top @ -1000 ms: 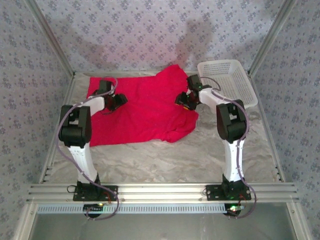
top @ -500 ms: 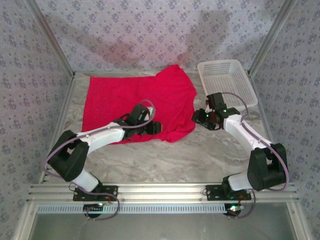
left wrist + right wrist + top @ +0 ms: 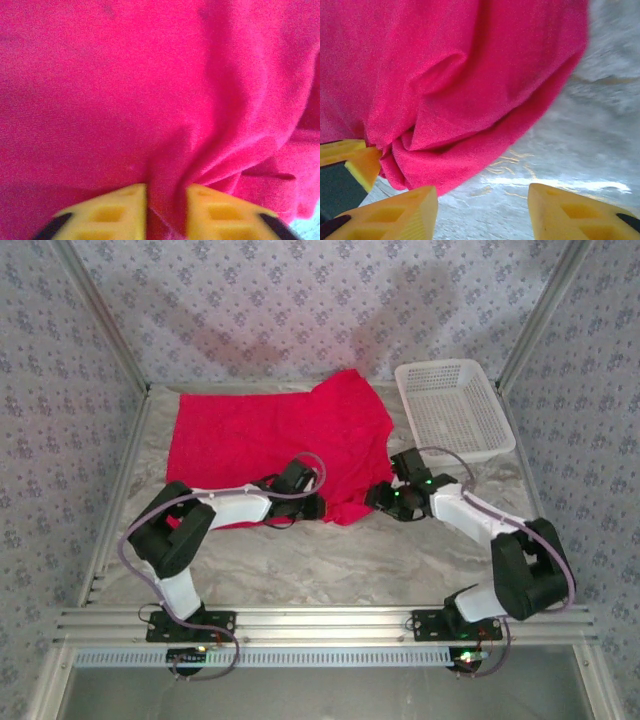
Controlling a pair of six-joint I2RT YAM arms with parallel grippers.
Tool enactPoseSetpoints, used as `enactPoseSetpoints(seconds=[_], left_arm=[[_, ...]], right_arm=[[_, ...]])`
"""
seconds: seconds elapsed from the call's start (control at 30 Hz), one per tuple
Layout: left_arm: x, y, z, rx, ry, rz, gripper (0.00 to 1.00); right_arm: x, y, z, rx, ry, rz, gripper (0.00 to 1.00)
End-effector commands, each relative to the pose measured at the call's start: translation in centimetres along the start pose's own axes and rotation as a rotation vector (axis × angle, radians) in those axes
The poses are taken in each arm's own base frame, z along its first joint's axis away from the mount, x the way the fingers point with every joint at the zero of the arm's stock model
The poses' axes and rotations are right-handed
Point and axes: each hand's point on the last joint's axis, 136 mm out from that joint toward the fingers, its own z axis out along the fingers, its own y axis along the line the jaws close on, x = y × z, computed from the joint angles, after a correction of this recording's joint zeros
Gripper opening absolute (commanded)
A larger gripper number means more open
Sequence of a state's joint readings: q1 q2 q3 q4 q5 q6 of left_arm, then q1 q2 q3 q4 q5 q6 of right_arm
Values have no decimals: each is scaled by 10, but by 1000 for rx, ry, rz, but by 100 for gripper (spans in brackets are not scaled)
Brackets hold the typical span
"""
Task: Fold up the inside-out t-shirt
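Your left gripper (image 3: 166, 194) nips a thin t-shirt (image 3: 260, 435) fold, your right gripper (image 3: 482, 196) gapes empty: lifting now could skew the hem.

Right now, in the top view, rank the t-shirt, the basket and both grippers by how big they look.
1. t-shirt: largest by far.
2. basket.
3. left gripper and right gripper: smallest, too alike to rank.

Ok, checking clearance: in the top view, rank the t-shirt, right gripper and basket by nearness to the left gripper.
1. t-shirt, pinched in the left gripper.
2. right gripper, to its right.
3. basket, far right.
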State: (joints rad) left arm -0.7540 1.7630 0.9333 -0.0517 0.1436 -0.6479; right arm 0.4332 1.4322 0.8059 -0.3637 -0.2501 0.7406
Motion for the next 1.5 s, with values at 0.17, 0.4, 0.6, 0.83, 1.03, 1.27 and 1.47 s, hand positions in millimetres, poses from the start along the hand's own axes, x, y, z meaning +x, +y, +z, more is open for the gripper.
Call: enactPoseSetpoints(seconds=[0.17, 0.4, 0.6, 0.83, 1.03, 1.27, 1.47], left_arm=[[-14, -6, -19, -16, -43, 4, 0], [-30, 10, -56, -35, -87, -21, 0], [-41, 34, -99, -62, -161, -31, 0], [-35, 31, -104, -11, -184, -43, 0], [-28, 13, -66, 44, -148, -71, 0], [-13, -1, -29, 41, -73, -39, 0], [-11, -1, -31, 41, -71, -25, 0]], right_arm=[[10, 29, 54, 64, 33, 64, 52], [-4, 41, 16, 71, 5, 8, 0], [0, 44, -66, 15, -12, -54, 0], [-26, 28, -96, -26, -113, 34, 0], [-41, 16, -35, 45, -72, 31, 0], [23, -19, 14, 173, 95, 11, 9], [10, 5, -37, 204, -56, -102, 39]])
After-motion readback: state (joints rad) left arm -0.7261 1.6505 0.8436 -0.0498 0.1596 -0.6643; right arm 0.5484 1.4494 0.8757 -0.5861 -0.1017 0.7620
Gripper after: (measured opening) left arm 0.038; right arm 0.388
